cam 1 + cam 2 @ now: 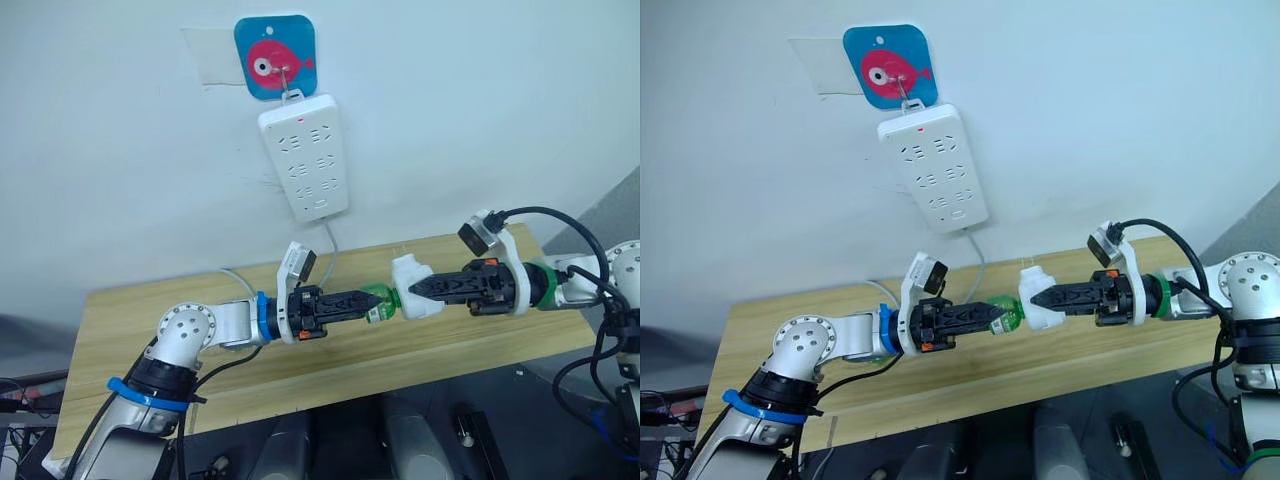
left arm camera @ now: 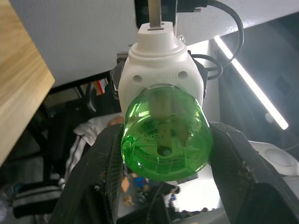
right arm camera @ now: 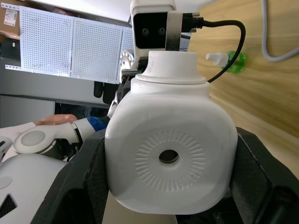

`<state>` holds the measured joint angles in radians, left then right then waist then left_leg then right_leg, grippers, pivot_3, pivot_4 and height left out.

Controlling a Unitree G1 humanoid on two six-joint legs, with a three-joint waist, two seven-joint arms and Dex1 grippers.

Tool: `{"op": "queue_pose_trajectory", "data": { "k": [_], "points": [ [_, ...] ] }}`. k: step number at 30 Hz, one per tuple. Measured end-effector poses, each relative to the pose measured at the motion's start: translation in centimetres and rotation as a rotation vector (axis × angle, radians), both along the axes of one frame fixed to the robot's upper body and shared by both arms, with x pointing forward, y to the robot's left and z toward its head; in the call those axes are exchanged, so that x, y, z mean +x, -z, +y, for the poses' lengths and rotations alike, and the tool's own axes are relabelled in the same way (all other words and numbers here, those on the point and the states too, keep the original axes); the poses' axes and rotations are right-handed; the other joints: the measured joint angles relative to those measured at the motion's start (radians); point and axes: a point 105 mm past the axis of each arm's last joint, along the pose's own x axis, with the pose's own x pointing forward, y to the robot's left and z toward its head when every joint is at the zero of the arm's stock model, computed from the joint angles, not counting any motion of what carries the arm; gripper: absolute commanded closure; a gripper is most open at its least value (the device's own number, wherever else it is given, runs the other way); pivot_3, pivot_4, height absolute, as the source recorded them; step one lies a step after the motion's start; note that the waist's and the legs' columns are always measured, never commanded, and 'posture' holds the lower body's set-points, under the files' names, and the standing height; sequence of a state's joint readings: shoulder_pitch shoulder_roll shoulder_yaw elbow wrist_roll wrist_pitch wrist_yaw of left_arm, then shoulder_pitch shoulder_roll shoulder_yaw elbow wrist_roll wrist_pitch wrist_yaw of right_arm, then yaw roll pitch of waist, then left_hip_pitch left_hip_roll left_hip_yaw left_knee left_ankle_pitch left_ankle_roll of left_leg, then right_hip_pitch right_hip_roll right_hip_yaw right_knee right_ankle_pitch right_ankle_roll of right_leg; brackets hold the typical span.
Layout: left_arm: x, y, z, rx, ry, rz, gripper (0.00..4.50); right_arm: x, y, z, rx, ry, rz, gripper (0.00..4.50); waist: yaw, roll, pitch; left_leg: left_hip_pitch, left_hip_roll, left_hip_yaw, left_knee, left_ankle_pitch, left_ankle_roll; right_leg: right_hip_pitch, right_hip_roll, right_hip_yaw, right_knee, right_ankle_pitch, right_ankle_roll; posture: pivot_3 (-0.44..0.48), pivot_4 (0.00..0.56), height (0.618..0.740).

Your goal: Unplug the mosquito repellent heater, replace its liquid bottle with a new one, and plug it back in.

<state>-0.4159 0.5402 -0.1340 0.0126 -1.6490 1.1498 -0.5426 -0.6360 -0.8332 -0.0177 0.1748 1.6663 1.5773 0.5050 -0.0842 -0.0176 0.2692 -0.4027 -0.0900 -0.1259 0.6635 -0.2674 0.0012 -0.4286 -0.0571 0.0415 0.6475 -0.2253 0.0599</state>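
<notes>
The white mosquito repellent heater (image 1: 413, 285) hangs in the air above the wooden table, unplugged, with my right gripper (image 1: 418, 288) shut on its sides. Its round top hole faces the right wrist camera (image 3: 168, 156). A green liquid bottle (image 1: 379, 301) lies level, its neck end meeting the heater's underside, and my left gripper (image 1: 370, 301) is shut on it. From the left wrist, the bottle's base (image 2: 163, 140) sits between the black fingers (image 2: 100, 177) with the heater (image 2: 159, 65) behind it. Another green bottle (image 3: 230, 60) with a white tip lies on the table.
A long white power strip (image 1: 303, 157) hangs on the wall from a blue fish hook (image 1: 276, 56), above the table's back edge. Its grey cable (image 1: 330, 250) drops onto the wooden table (image 1: 140, 320). The table's front edge runs just below both arms.
</notes>
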Motion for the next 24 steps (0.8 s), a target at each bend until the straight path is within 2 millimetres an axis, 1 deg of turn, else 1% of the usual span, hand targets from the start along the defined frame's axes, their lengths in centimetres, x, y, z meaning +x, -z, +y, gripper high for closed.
{"op": "queue_pose_trajectory", "data": {
  "k": [4,9,12,13,15,16,17,18,21,22,24],
  "points": [
    [0.7,0.3,1.7,0.036,-0.072,0.000,2.24,0.4,-0.2,-1.4,-0.014,0.055,0.007,1.52,0.001,0.000,0.000,0.000,0.000,0.001,0.000,0.000,0.000,0.000,0.000,0.000,-0.001,0.000,0.000,-0.123,0.272,0.740],
    [1.0,-0.2,2.8,0.033,-0.105,-0.015,2.24,0.6,-0.3,-2.8,-0.037,0.105,0.009,1.52,0.004,0.000,0.000,0.000,0.000,0.001,0.000,0.000,0.000,0.000,-0.001,0.001,-0.001,0.000,0.000,-0.119,0.269,0.740],
    [0.9,-0.3,3.0,0.030,-0.109,-0.017,2.24,1.0,0.1,-3.7,-0.087,0.157,0.002,1.52,0.004,0.000,0.000,0.000,0.000,0.002,0.000,0.000,0.000,0.000,-0.002,0.001,-0.001,0.000,0.000,-0.112,0.268,0.740],
    [0.8,-0.3,3.1,0.029,-0.112,-0.020,2.24,1.6,0.8,-4.5,-0.152,0.208,-0.023,1.52,0.004,0.000,0.000,0.000,-0.001,0.002,-0.001,0.000,0.000,0.000,-0.002,0.001,-0.001,0.000,0.000,-0.112,0.268,0.740],
    [0.4,0.0,3.1,0.038,-0.115,-0.022,2.24,2.9,2.6,-7.1,-0.348,0.332,-0.074,1.52,0.006,0.000,0.000,0.000,-0.001,0.002,-0.001,0.000,0.000,-0.001,-0.002,0.001,-0.001,0.000,0.000,-0.110,0.267,0.740],
    [0.3,0.2,3.1,0.044,-0.118,-0.021,2.24,3.2,3.5,-8.0,-0.437,0.361,-0.093,1.52,0.006,0.000,0.000,0.000,-0.001,0.002,-0.001,0.000,-0.001,-0.001,-0.002,0.001,-0.001,0.000,0.000,-0.109,0.266,0.740],
    [0.1,0.3,3.0,0.052,-0.116,-0.032,2.24,3.7,4.8,-9.1,-0.565,0.384,-0.126,1.52,0.006,0.000,0.000,0.000,-0.001,0.002,-0.001,0.000,-0.001,-0.002,-0.002,0.001,-0.001,0.000,0.000,-0.103,0.265,0.740],
    [-0.3,0.5,2.8,0.066,-0.104,-0.053,2.24,4.2,6.3,-10.2,-0.689,0.396,-0.164,1.52,0.005,0.000,0.000,0.000,-0.001,0.003,-0.001,0.002,-0.004,-0.002,-0.002,0.002,-0.001,0.000,0.000,-0.103,0.265,0.740],
    [-1.3,0.2,2.1,0.077,-0.057,-0.111,2.24,5.0,9.8,-12.8,-0.904,0.387,-0.207,1.52,0.006,0.000,0.000,0.000,-0.001,0.004,-0.001,0.003,-0.005,-0.002,-0.002,0.003,0.000,0.000,0.000,-0.082,0.270,0.740],
    [-1.4,0.1,2.0,0.078,-0.052,-0.120,2.24,5.1,10.3,-13.2,-0.933,0.382,-0.220,1.52,0.006,0.000,0.000,0.000,-0.001,0.005,-0.001,0.003,-0.005,-0.002,-0.002,0.003,0.000,0.000,0.000,-0.074,0.270,0.740],
    [-1.6,-0.1,1.8,0.074,-0.044,-0.134,2.24,6.0,11.4,-15.1,-1.051,0.360,-0.272,1.52,0.006,0.000,0.000,0.000,-0.001,0.006,-0.001,0.003,-0.005,-0.002,-0.002,0.004,0.000,0.000,0.000,-0.065,0.279,0.740]
  ]
}}
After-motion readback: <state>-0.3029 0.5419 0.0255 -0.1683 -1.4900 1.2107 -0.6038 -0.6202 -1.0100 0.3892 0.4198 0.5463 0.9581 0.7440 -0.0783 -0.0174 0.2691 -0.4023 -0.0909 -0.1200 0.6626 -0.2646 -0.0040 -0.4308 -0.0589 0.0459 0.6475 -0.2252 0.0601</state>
